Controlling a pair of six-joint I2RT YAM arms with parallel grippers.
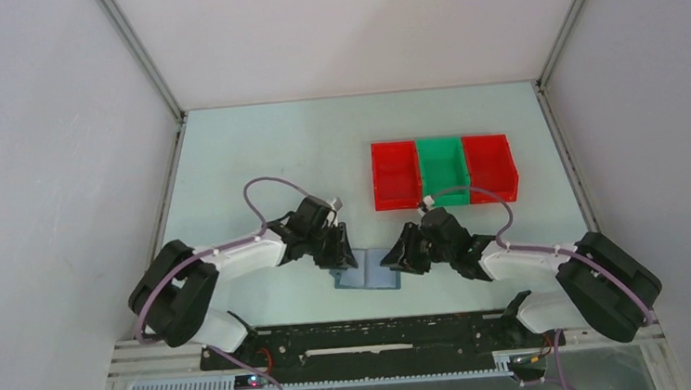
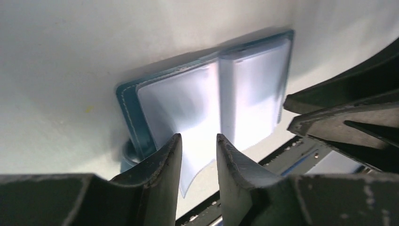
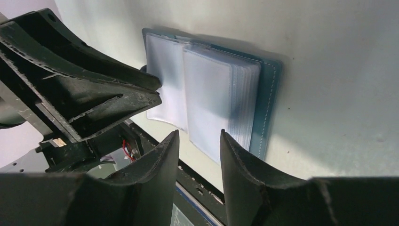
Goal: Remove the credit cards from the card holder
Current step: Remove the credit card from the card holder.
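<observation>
The blue-teal card holder (image 1: 371, 273) lies open on the table between my two grippers. In the left wrist view its teal cover (image 2: 129, 110) frames pale clear sleeves (image 2: 188, 103). In the right wrist view the cover (image 3: 269, 94) holds a stack of sleeves (image 3: 211, 103). I cannot make out any credit cards; the sleeves look pale and washed out. My left gripper (image 1: 341, 257) (image 2: 197, 141) is open, with a loose sleeve's corner showing in the gap. My right gripper (image 1: 392, 259) (image 3: 198, 139) is open at the holder's right half and grips nothing.
Two red bins (image 1: 395, 174) (image 1: 490, 167) with a green bin (image 1: 441, 169) between them stand behind the right arm. The black base rail (image 1: 381, 337) runs just in front of the holder. White walls enclose the table.
</observation>
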